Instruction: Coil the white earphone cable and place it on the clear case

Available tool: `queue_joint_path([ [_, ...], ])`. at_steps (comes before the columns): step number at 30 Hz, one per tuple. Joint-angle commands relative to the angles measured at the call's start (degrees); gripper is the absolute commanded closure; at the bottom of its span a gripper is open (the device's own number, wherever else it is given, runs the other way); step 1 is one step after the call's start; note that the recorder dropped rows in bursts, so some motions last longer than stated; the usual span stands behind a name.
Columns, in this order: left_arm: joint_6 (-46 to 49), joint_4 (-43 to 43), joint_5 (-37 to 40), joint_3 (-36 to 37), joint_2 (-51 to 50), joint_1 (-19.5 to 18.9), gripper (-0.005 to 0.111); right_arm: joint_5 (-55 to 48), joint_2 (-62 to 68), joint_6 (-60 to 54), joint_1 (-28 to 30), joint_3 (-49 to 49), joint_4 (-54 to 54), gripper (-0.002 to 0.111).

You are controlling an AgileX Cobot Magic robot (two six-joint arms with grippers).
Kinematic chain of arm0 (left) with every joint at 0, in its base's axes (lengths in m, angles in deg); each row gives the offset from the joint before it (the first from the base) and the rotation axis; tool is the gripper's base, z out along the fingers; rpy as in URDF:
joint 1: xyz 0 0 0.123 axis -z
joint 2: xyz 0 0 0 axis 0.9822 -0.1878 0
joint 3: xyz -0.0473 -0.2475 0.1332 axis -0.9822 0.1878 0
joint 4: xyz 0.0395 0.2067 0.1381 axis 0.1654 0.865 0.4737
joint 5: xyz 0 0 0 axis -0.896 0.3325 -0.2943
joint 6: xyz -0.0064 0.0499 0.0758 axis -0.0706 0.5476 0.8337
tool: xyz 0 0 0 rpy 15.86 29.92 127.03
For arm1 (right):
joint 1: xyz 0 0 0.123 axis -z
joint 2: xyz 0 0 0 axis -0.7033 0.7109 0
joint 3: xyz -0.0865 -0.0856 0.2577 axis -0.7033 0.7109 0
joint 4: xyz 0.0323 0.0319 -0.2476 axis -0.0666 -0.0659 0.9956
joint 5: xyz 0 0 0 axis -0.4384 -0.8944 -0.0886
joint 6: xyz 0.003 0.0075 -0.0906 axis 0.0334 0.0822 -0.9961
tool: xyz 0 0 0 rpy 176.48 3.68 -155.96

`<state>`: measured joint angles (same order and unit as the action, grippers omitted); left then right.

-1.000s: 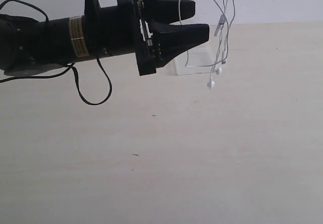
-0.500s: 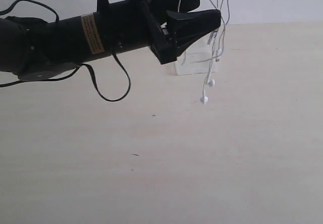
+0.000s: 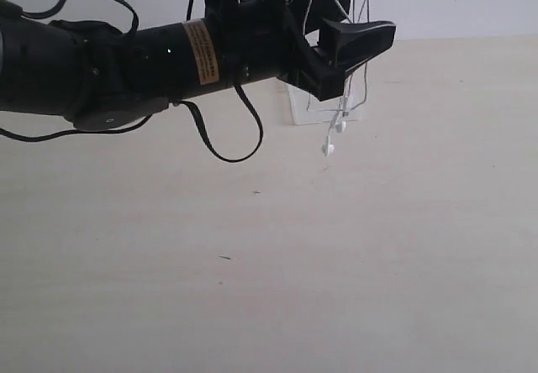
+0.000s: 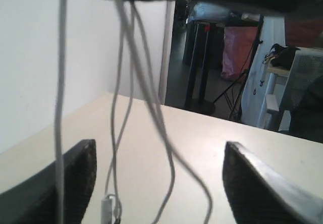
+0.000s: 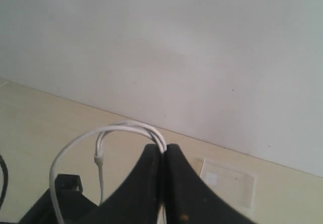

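– Exterior view, item one: left gripper (image 3: 357, 18). Condition?
– Jaws wide apart, holding nothing, held roughly level above the counter (image 3: 336, 264). The left wrist view (image 4: 159, 146) agrees: both fingers are spread, and thin white strands hang in the gap between them.
– Item two: white earphone cable (image 3: 367, 70). Location?
– Several strands (image 4: 151, 103) drop from above the top of the frame and pass the left gripper's fingers. Two earbuds (image 3: 328, 149) hang lowest, in front of the clear case (image 3: 307, 114). An inline remote (image 4: 108, 206) sits low on one strand.
– Item three: right gripper (image 5: 162, 151)?
– Listed from the right wrist view only. Its fingers are pressed together on the cable (image 5: 81, 138), which arches out from the pinch in a loop.
– Item four: the case?
– It lies flat on the counter near the wall (image 5: 227, 181), partly hidden behind the left gripper in the exterior view.
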<state>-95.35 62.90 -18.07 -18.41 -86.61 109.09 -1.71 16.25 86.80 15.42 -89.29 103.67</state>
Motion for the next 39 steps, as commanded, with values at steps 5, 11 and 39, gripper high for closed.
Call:
queue_joint_path([
  [5, 2.0, -1.1, 0.1, -0.4, -3.2, 0.3, 0.039, 0.6, -1.9, -0.4, -0.1, -0.3, -1.2, 0.108],
  [11, 1.5, 0.1, 0.1, -0.4, -3.2, 0.3, 0.039, 0.6, -1.9, -0.4, -0.1, -0.3, -1.1, 0.108],
  [39, 3.0, 1.0, 0.8, -0.4, -3.2, 0.3, 0.04, 0.5, -1.9, -1.3, -0.1, -0.3, -4.9, 0.108],
])
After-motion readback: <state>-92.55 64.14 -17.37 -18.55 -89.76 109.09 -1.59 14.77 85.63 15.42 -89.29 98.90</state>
